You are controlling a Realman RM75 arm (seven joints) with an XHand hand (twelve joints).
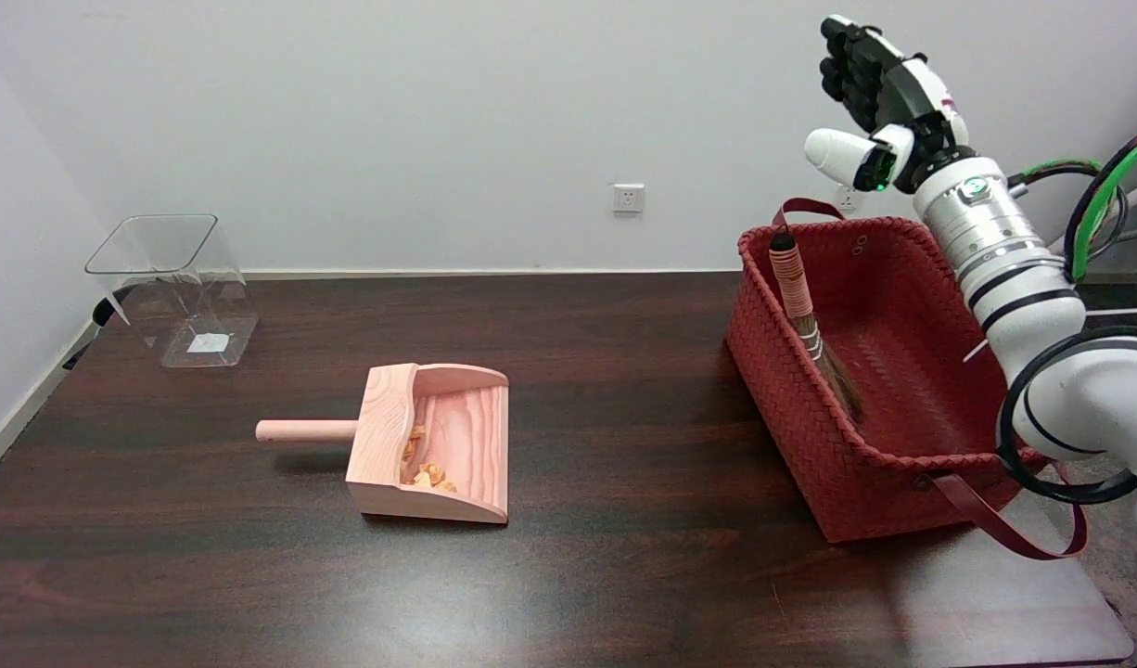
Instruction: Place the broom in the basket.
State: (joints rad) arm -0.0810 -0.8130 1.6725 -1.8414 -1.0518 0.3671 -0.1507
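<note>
A clear bin [174,288] sits at the table's [624,575] far-left corner. No writing is legible. The broom [807,320] leans inside the red basket [837,482] at the right edge. Above, the right hand [879,97] holds nothing, fingers apart.

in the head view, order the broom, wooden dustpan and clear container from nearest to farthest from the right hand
Measured from the right hand, raised open at the upper right:
1. broom: just below and left of the hand, leaning inside the red basket.
2. wooden dustpan: mid-table, well to the left.
3. clear container: far left corner of the table.
</note>
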